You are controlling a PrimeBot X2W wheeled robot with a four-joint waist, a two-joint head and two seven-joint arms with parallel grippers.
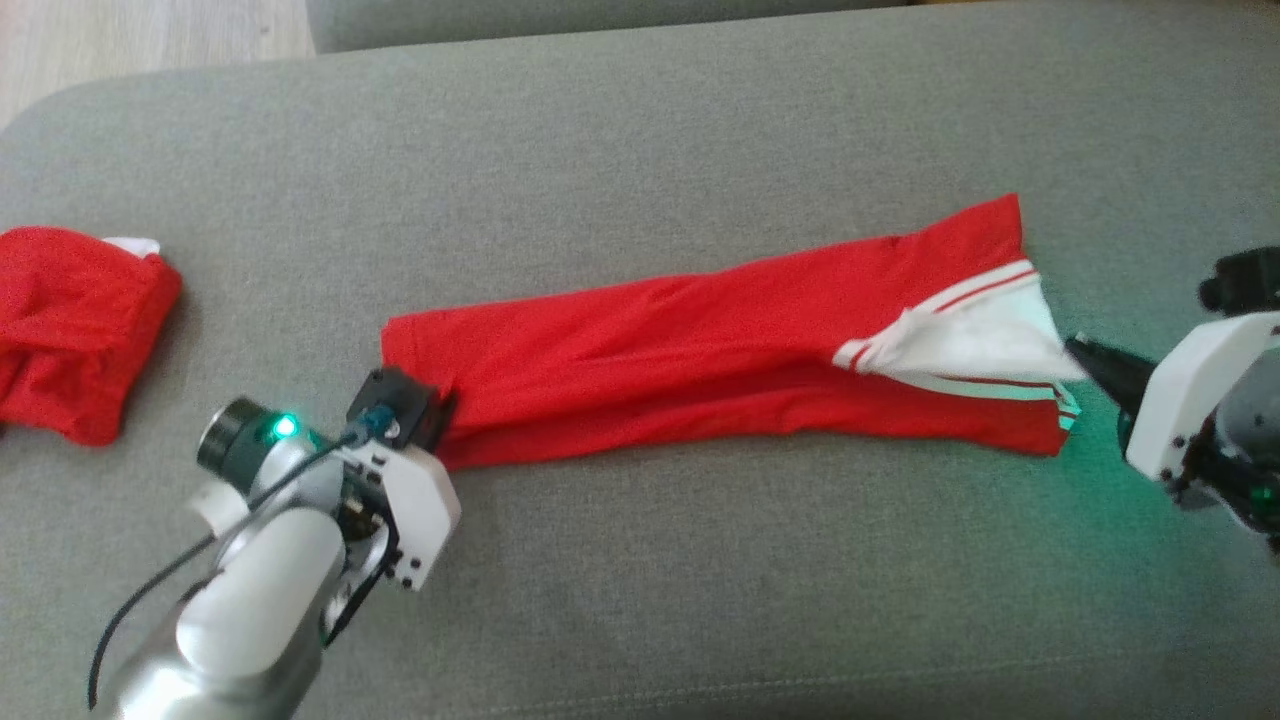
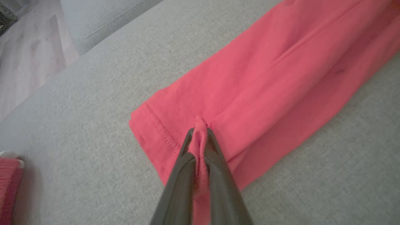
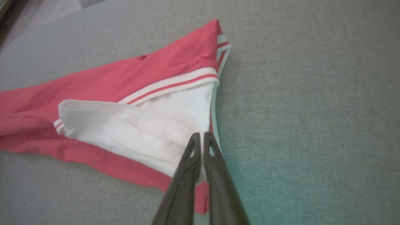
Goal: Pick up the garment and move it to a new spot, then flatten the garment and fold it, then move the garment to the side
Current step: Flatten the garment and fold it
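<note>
Now pinched at both ends, and only thinly

Left claw (image 2: pixel 200 132) is pressed together on a small tuck at the hemmed end of the garment (image 1: pixel 700 340), about eight o'clock in the head view. Right claw (image 3: pixel 202 139) nips the white lining at the striped waistband end, near three o'clock. Between them the garment lies long and part-folded across the grey couch (image 1: pixel 700 120). A second red cloth (image 1: pixel 70 330) sits well apart at nine o'clock. Each grip seems to catch little fabric, so a lift or tug could slip it free, or drag one layer and bunch the fold.
</note>
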